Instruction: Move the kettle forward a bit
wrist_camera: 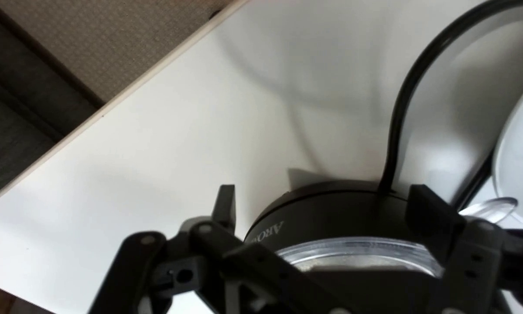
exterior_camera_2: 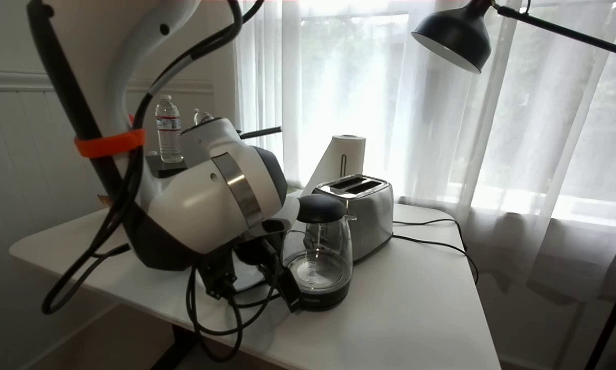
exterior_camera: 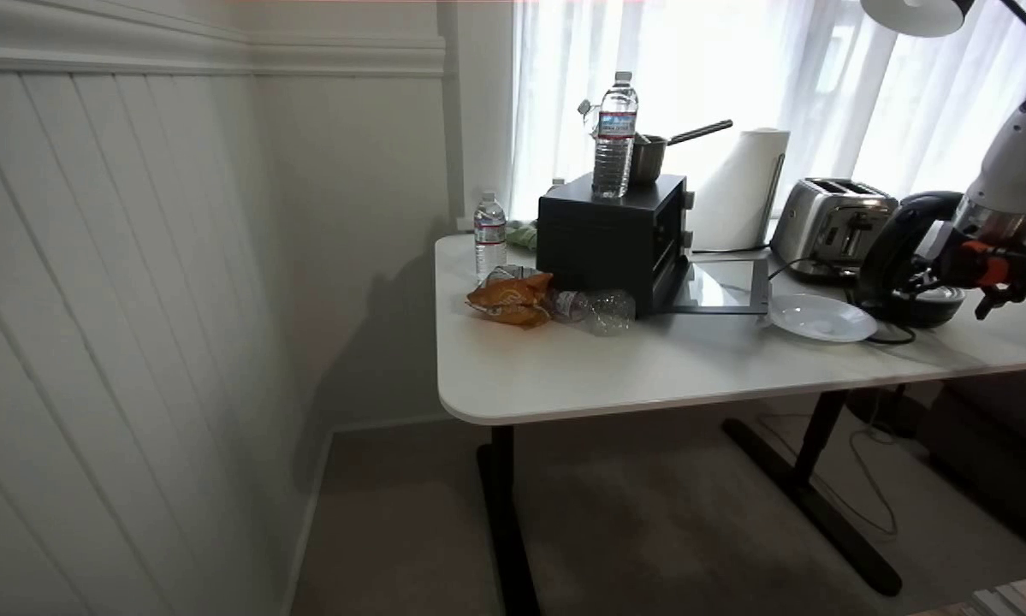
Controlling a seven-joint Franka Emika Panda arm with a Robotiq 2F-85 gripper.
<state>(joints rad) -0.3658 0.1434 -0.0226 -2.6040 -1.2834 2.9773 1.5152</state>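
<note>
Black two-fingered end effector [wrist_camera: 324, 200] gapes, lower centre in wrist view, probably to clasp that rounded, black-handled glass kettle [exterior_camera_2: 319, 257]!

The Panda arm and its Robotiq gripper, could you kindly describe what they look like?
The Panda arm is white and rounded, with dark covers, a silvery band, an orange strap and black cables. The Robotiq gripper is black, with jointed links and blocky fingertips.
</note>
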